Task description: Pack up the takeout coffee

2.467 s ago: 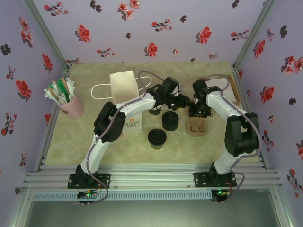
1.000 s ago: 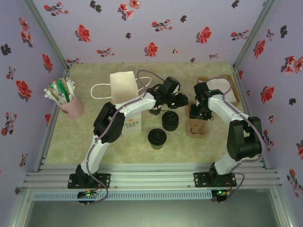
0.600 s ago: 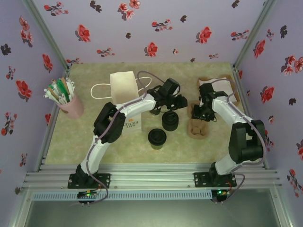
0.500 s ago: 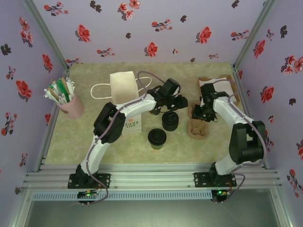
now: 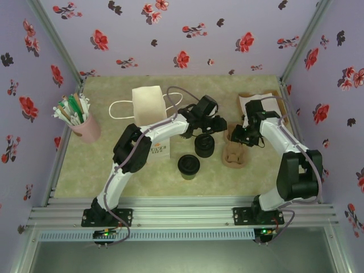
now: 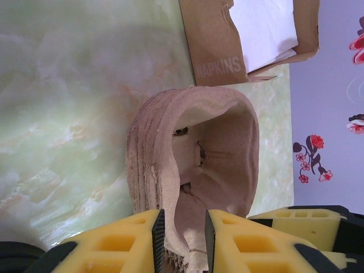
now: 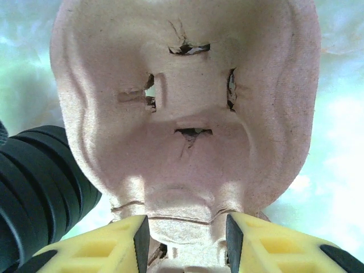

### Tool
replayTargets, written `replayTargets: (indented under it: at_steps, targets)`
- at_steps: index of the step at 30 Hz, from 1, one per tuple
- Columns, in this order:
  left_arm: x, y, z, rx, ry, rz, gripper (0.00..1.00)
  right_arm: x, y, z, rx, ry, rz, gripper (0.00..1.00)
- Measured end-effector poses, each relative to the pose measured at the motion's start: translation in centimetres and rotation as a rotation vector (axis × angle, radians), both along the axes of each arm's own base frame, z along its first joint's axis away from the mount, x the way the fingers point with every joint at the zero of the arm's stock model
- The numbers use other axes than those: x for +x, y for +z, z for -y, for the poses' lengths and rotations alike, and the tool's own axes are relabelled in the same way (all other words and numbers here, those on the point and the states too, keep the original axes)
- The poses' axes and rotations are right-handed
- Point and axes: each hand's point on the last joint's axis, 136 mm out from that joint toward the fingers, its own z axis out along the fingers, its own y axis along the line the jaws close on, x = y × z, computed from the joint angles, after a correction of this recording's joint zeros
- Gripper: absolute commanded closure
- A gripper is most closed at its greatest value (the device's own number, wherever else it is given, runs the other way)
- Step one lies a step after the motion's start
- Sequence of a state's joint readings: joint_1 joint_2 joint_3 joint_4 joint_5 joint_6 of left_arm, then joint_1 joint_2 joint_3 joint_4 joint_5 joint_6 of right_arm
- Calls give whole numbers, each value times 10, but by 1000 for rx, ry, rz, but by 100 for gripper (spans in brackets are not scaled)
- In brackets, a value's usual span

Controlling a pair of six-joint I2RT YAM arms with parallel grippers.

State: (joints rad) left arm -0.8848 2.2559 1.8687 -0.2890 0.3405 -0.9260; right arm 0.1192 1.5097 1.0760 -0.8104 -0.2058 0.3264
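We see a left arm (image 5: 114,183) and a right arm (image 5: 276,129), both white tubular shells between black rounded joints, trailing looped grey cables (image 5: 170,91). Black bases (image 5: 105,219) with small green lights (image 5: 105,232) are bolted on the silver aluminium rail (image 5: 182,216). The left gripper (image 6: 179,233) and right gripper (image 7: 185,239) have yellow moulded fingers (image 7: 273,244) with recessed pockets and black inner edges.

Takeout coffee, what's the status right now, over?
Copy: right gripper shut on carrier stack, left gripper part open beside it. Lidded takeout coffee stands apart, ungripped. Black lid stack close beside the carriers.
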Motion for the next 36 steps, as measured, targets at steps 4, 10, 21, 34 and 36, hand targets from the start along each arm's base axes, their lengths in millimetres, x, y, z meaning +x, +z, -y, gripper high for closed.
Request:
replayTargets:
  at_steps: [4, 10, 21, 34, 36]
  targets:
    - [-2, 0, 1, 1, -6, 3, 72, 0, 1, -1, 13, -1, 4, 58]
    - [-5, -1, 3, 6, -19, 9, 72, -2, -2, -2, 20, -1, -5, 54]
    - [-21, 12, 2, 31, -47, 56, 68, -5, 3, -1, 25, -26, 8, 47]
    - [-83, 84, -29, 34, -108, 211, 80, -7, 5, 2, 10, -30, 10, 47]
    - [-93, 78, -32, 55, -126, 210, 80, -8, 3, 4, -4, -30, 0, 47]
